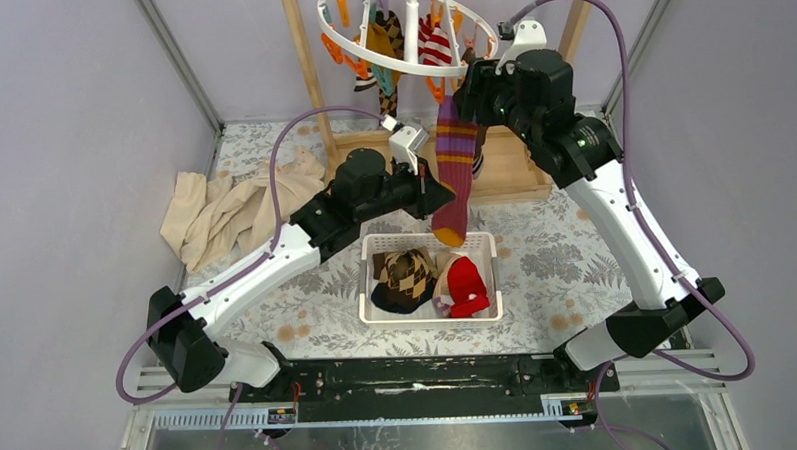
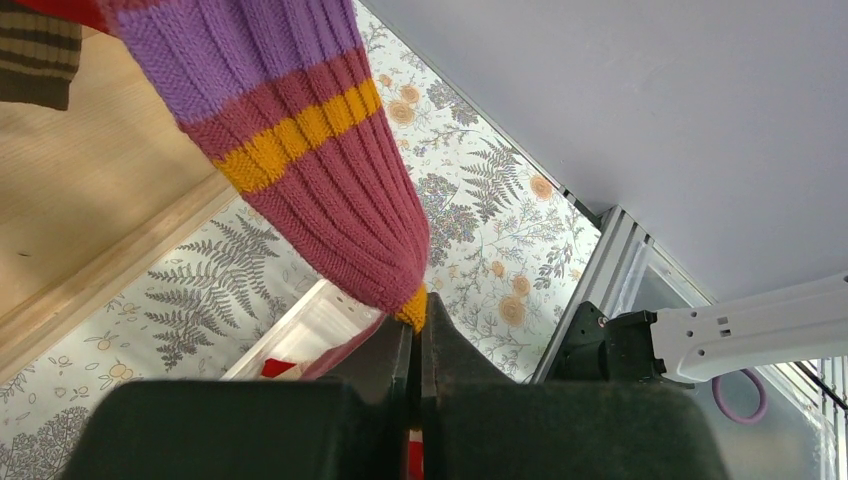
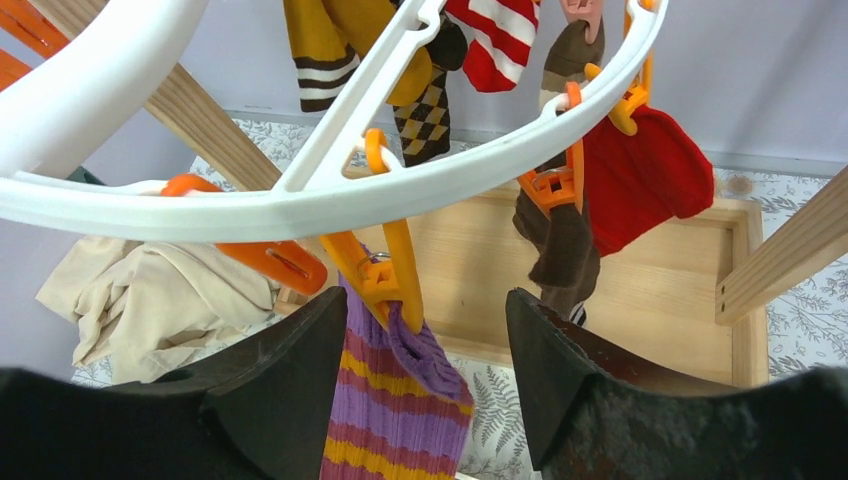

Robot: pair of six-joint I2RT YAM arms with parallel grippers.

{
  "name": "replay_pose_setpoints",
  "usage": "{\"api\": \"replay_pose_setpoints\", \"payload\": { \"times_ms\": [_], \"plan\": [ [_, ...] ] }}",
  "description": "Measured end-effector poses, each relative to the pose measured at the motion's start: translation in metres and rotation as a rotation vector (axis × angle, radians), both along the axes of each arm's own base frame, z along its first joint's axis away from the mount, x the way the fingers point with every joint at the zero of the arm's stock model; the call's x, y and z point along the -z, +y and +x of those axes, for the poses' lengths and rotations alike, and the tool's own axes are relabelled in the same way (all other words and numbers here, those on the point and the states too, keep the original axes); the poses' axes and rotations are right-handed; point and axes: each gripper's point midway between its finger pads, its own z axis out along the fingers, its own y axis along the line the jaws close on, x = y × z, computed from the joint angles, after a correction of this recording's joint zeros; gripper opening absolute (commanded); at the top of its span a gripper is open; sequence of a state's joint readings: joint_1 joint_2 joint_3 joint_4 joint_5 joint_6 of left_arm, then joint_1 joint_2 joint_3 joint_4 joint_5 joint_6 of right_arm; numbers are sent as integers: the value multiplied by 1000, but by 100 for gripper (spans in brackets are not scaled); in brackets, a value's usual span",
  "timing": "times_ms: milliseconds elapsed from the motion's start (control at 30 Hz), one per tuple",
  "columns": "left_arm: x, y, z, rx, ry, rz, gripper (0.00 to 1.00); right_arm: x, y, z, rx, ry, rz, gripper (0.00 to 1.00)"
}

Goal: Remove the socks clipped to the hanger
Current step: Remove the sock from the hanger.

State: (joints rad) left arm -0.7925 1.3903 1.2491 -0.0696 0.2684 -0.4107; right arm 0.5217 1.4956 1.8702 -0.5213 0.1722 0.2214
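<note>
A purple, maroon and yellow striped sock (image 1: 456,173) hangs from an orange clip (image 3: 385,275) on the white ring hanger (image 1: 340,39). My left gripper (image 2: 418,320) is shut on its yellow heel, just above the basket. My right gripper (image 3: 425,300) is up under the hanger ring (image 3: 300,200), open, with one finger on each side of the clip and the sock's cuff (image 3: 400,410). More socks stay clipped: a red one (image 3: 640,180), a red-and-white striped one (image 3: 500,35), an argyle one (image 3: 425,115) and a brown one (image 3: 565,240).
A white basket (image 1: 365,286) below holds an argyle sock (image 1: 406,275) and a red sock (image 1: 467,288). A beige cloth (image 1: 229,206) lies at the left. The wooden rack's base tray (image 1: 513,166) and posts stand behind, and other orange clips dangle from the ring.
</note>
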Motion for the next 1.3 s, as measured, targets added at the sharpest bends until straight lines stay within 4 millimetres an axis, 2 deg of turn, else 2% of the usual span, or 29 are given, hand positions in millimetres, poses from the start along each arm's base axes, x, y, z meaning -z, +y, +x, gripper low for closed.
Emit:
{"api": "replay_pose_setpoints", "payload": {
  "times_ms": [300, 500, 900, 1300],
  "plan": [
    [3, -1, 1, 0, 4, 4, 0, -16, -11, -12, 21, -37, 11, 65],
    [8, -3, 3, 0, 13, 13, 0, -15, -12, -11, 24, -38, 6, 65],
    [9, -3, 3, 0, 16, 15, 0, -15, -4, 0, 18, -34, 3, 67],
    [10, -3, 3, 0, 16, 16, 0, -16, 14, -7, -26, -41, 0, 65]
  ]
}}
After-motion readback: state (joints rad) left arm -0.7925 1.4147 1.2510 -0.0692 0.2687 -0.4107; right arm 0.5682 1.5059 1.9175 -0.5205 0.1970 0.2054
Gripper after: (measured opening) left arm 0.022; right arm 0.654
